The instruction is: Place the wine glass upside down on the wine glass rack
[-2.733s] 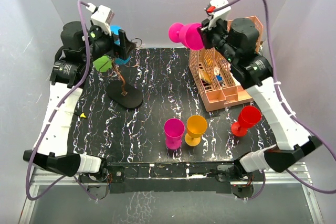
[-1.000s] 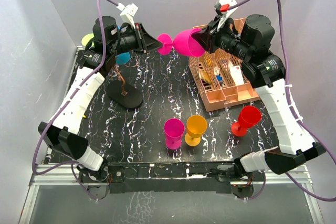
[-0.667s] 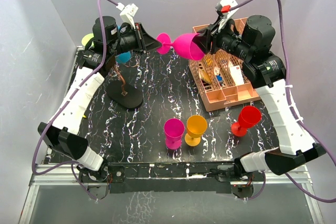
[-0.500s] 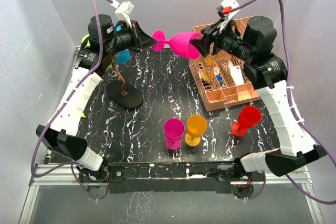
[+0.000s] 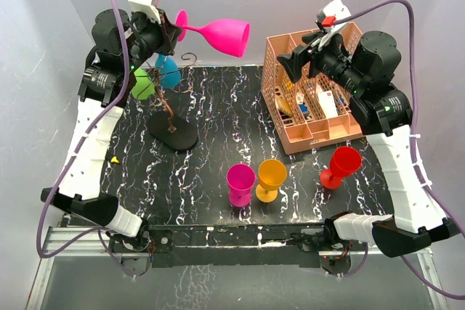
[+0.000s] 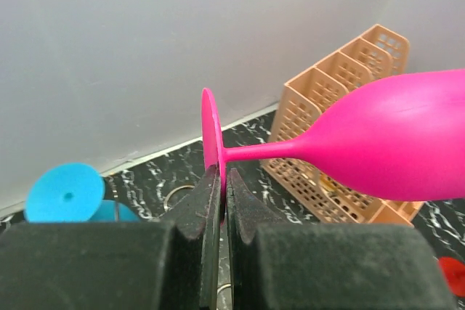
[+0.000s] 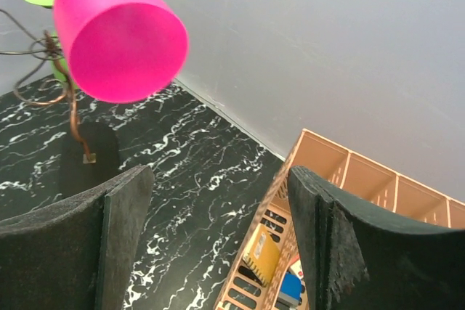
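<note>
A pink wine glass (image 5: 224,35) hangs on its side in the air above the table's back left, with its bowl pointing right. My left gripper (image 5: 171,33) is shut on the rim of its foot disc (image 6: 211,132), and the stem runs right to the bowl (image 6: 392,136). Just below stands the wine glass rack (image 5: 174,134), with a black disc base, a thin post and curled wire arms (image 5: 187,57). A blue glass (image 5: 168,74) and a green glass (image 5: 143,86) hang on it. My right gripper (image 5: 290,62) is open and empty over the peach organizer, apart from the pink bowl (image 7: 116,34).
The peach slotted organizer (image 5: 341,38) with small items stands at the back right. A magenta cup (image 5: 240,183), an orange glass (image 5: 271,177) and a red glass (image 5: 341,165) stand upright near the front. A small yellow piece (image 5: 115,159) lies at the left edge.
My right gripper opened, let go of the pink bowl and drew back to the right. My left gripper, shut on the foot, carried the glass left and upward, over the rack.
</note>
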Controlling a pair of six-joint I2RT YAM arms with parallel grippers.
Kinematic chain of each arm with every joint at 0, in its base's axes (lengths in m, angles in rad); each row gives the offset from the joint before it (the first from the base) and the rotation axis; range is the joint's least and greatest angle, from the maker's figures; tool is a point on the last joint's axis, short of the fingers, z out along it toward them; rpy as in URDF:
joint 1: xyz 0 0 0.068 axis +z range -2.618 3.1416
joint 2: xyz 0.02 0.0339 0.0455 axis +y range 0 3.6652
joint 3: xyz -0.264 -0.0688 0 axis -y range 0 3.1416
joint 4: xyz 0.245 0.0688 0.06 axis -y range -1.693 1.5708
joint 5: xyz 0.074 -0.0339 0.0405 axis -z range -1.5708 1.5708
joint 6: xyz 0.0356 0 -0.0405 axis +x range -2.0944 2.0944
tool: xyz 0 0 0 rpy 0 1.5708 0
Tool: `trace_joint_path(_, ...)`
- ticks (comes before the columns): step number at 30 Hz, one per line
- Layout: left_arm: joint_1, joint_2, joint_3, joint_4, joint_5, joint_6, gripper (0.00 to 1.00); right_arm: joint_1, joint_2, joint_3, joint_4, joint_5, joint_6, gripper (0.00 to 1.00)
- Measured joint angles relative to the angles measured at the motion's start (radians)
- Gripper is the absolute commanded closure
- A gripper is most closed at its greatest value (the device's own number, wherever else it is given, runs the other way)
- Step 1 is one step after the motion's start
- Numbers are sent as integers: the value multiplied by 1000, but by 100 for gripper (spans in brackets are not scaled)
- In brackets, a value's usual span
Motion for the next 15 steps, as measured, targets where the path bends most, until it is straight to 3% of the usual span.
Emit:
trace_joint_path(9, 0, 4, 66, -18, -130, 144, 100, -14, 1, -93, 17, 161, -2, 13)
trace_joint_path(15, 0, 11, 77, 7, -209, 259, 100, -64, 11, -238, 73, 230, -3, 12)
